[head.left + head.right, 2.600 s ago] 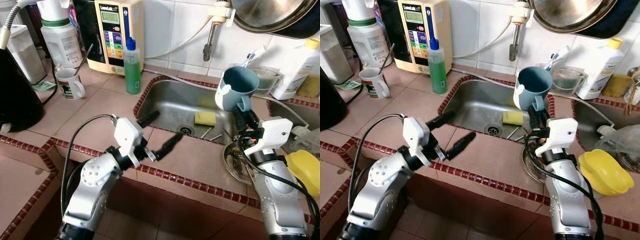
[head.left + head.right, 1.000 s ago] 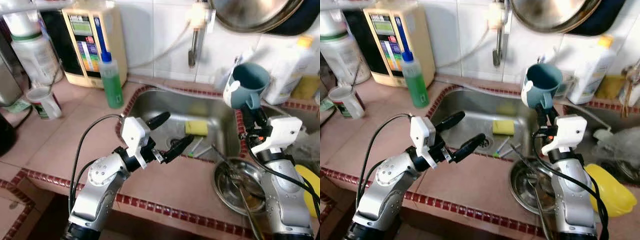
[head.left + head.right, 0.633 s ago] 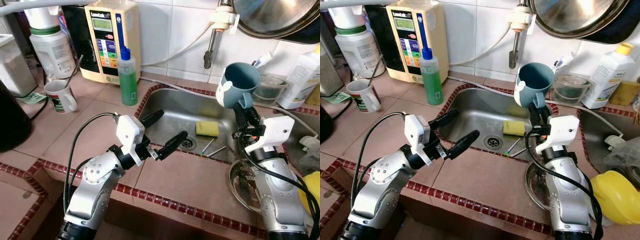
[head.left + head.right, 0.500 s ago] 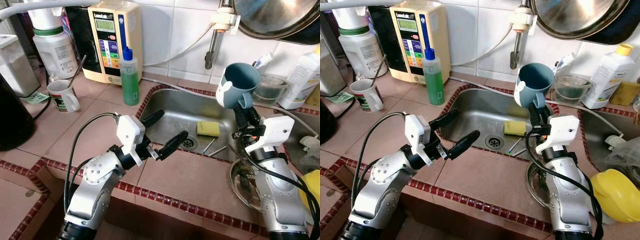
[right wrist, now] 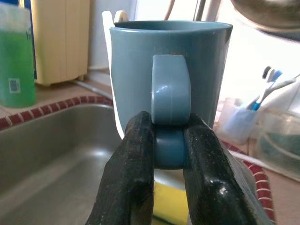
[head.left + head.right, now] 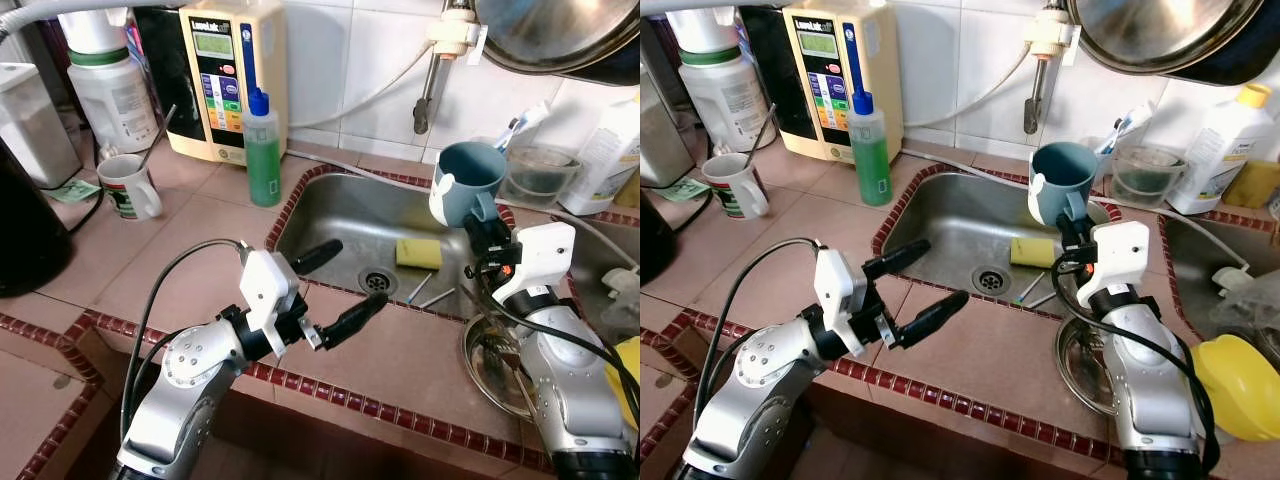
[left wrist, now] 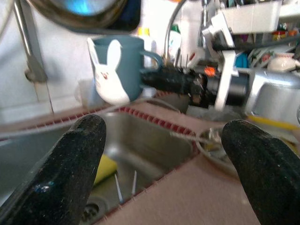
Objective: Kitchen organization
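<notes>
Right gripper (image 5: 166, 154) clamped on the handle of a blue ceramic mug with white rabbit ears (image 6: 466, 182), held upright above the steel sink (image 6: 345, 215). Left gripper (image 6: 335, 285) wide open, empty, over the counter edge. Handle-only pinch: may swing or slip, probably dropping into the sink.

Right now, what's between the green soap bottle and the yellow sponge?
In the left eye view, the green soap bottle and yellow sponge have the sink rim and bare steel basin between them.
</notes>
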`<state>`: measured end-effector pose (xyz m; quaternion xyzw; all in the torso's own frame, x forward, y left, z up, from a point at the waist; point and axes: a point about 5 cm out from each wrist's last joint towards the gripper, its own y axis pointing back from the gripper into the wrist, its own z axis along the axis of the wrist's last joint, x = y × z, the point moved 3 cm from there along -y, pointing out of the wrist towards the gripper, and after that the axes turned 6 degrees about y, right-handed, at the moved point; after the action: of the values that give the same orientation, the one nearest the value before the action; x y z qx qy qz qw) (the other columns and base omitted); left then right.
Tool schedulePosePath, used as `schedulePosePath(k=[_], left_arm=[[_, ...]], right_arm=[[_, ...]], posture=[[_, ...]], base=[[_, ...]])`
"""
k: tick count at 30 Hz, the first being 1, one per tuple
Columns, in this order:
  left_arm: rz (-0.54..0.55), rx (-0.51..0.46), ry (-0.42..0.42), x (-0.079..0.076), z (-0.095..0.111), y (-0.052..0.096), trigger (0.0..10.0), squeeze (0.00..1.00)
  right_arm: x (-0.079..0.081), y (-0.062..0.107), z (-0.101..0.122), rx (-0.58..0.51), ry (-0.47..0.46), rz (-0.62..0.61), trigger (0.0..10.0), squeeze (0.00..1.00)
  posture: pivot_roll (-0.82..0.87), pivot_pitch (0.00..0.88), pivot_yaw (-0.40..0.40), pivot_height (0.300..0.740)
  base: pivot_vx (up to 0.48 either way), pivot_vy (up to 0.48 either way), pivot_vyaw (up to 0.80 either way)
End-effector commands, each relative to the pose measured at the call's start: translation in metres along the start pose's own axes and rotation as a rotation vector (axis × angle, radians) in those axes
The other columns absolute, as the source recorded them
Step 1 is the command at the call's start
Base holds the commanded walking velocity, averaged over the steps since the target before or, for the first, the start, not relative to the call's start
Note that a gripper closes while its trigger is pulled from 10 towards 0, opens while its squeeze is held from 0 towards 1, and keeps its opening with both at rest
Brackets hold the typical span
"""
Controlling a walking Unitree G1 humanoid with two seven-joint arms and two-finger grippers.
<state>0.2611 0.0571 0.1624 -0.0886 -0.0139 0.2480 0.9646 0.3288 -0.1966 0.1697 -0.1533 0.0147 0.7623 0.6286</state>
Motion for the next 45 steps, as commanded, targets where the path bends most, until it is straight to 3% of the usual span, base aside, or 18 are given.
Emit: schedulePosePath(k=[1,5,13,29,45], left_arm=[[-0.031,0.027,-0.011,-0.007,-0.002,0.001,10.0,0.0],[-0.048,0.043,0.009,-0.014,-0.003,0.003,10.0,0.0],[-0.054,0.047,0.0,-0.017,0.003,-0.001,10.0,0.0],[-0.076,0.1,-0.072,-0.006,0.005,0.01,10.0,0.0],[-0.062,0.097,-0.121,0.009,0.015,0.011,10.0,0.0]], right_arm=[[0.006,-0.006,0.007,-0.011,-0.015,0.047,10.0,0.0],[0.027,-0.012,0.015,-0.022,-0.066,0.168,10.0,0.0],[0.05,-0.017,0.023,-0.009,-0.148,0.328,10.0,0.0],[0.055,-0.016,0.021,0.066,-0.39,0.348,10.0,0.0],[0.056,-0.012,0.014,0.134,-0.469,0.34,10.0,0.0]], posture=[[-0.01,0.132,-0.005,0.74],[-0.01,0.163,-0.004,0.74],[0.0,0.191,-0.008,0.74],[0.01,0.193,-0.027,0.74],[0.02,0.181,-0.036,0.74]], base=[[0.0,0.0,0.0],[0.0,0.0,0.0],[0.0,0.0,0.0],[0.0,0.0,0.0],[0.0,0.0,0.0]])
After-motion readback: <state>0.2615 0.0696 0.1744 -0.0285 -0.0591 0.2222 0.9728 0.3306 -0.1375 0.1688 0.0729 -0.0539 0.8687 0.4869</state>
